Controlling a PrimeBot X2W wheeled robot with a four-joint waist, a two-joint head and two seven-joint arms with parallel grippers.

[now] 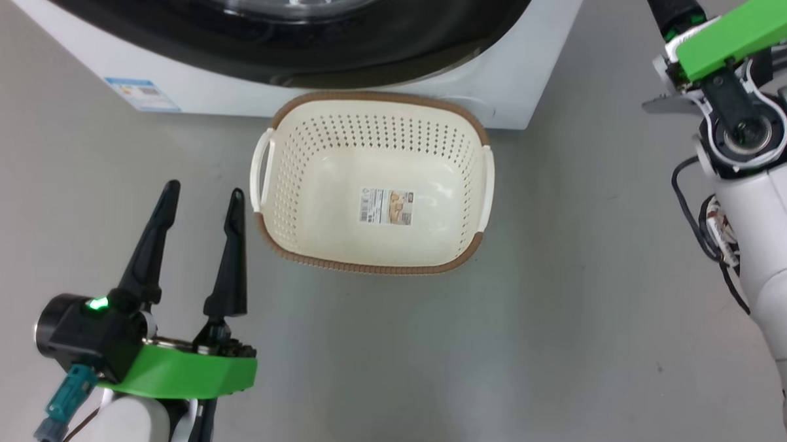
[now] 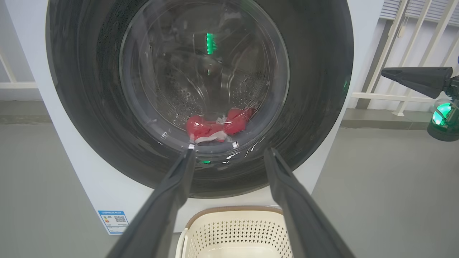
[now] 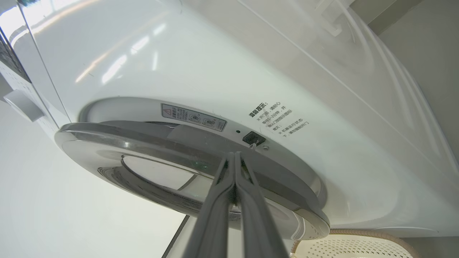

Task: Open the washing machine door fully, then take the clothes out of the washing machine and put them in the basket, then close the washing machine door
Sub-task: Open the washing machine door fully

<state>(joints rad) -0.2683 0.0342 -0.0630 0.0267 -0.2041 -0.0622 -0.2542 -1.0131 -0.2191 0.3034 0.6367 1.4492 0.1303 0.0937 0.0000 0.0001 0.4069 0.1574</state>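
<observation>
Left hand (image 1: 204, 189) spread, lower left, near the basket (image 1: 371, 98). Right hand (image 3: 235, 154) pressed together at the washing machine door (image 3: 93, 143).

"温馨提示" notice (image 3: 278, 120) on the washing machine (image 3: 179, 53)

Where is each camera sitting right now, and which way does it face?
Head view: high on the robot, looking down at the basket on the floor before the washing machine; open left gripper and pale right forearm show.
Left wrist view: facing the washing machine door square-on, clothes visible through it; own spread fingers show.
Right wrist view: close at the door's rim, looking along the machine's front; shut right gripper shows.
Shared: basket in all three.
</observation>
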